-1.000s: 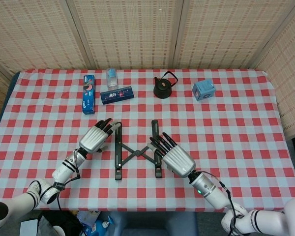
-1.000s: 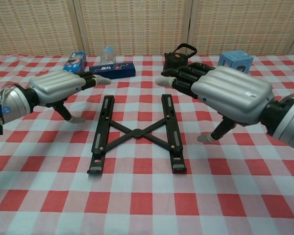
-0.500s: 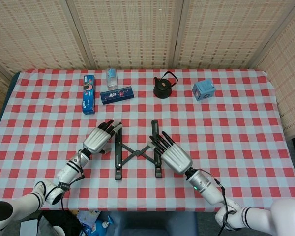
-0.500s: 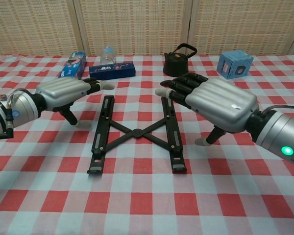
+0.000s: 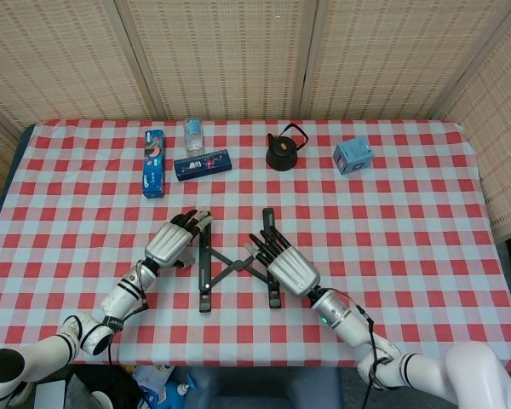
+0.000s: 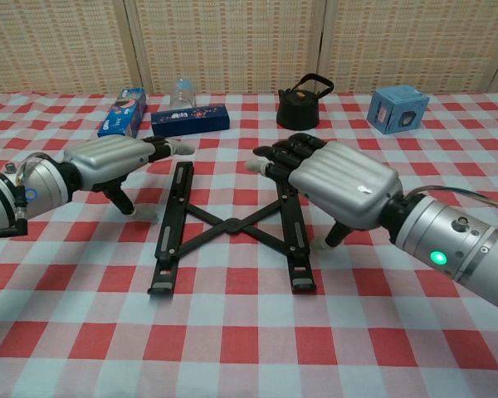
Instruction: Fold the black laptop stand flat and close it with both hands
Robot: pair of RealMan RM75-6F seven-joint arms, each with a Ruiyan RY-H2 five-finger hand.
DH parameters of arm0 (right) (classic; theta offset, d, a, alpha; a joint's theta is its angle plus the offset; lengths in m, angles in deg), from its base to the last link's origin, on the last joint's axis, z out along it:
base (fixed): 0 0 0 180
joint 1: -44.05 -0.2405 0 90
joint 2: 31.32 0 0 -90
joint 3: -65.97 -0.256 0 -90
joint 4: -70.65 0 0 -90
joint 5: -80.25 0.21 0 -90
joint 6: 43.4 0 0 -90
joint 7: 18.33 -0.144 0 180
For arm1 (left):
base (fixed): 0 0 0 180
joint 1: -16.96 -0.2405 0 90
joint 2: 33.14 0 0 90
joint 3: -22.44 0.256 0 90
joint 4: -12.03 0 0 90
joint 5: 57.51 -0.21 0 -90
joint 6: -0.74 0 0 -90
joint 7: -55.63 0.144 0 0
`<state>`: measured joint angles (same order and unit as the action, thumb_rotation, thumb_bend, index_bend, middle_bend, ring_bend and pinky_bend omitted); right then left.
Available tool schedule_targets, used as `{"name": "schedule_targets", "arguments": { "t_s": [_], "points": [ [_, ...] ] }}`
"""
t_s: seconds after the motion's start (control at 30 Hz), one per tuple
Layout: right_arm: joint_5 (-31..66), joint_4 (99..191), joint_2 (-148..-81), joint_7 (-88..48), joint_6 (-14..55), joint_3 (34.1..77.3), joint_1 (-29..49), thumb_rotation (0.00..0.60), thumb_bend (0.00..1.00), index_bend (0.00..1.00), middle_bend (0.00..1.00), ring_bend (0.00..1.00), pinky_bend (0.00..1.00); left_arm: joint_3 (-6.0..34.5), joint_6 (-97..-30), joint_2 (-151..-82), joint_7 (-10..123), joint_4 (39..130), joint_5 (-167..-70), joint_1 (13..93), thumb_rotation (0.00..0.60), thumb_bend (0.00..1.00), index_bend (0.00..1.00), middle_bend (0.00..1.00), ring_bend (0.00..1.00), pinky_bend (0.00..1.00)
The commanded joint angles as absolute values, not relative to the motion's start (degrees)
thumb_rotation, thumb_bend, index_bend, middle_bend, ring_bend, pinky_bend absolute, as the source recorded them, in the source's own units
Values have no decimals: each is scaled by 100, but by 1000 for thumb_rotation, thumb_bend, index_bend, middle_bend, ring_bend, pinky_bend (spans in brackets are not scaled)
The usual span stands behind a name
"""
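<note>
The black laptop stand lies spread open on the checked tablecloth, two long rails joined by an X of cross bars. My left hand is just left of the left rail, fingers stretched out, their tips near the rail's far end; whether they touch it I cannot tell. My right hand hovers over the right rail with fingers stretched forward and hides the rail's middle. In the chest view the left hand and the right hand both hold nothing.
Along the far side of the table stand a blue toothpaste box, a small clear bottle, a dark blue box, a black teapot and a light blue cube box. A woven screen closes off the back.
My right hand has moved left and now covers the right rail. My left hand has shifted slightly right, toward the far end of the left rail. The stand has not moved.
</note>
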<state>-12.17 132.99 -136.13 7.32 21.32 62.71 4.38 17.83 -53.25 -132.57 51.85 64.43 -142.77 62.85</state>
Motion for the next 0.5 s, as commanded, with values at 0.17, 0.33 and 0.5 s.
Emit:
{"name": "schedule_targets", "arguments": {
  "t_s": [0.17,0.33,0.5],
  "points": [
    [-1185,13206,-13714,787,2055,6252,390,600,0,0,0,0,0,1774,-5290,-13274,5116,6455,-14226,6291,600,216,0,0,0,165],
    [-1182,13147,-13756,806,2066,6259,392,600,0,0,0,0,0,1757,-5218,-13313,5057,6449,-14161,6304,600,216,0,0,0,165],
    [-1194,13088,-13822,745,2108,6267,398,600,0,0,0,0,0,1731,-5162,-13350,4966,6451,-14102,6317,600,216,0,0,0,165]
  ]
}}
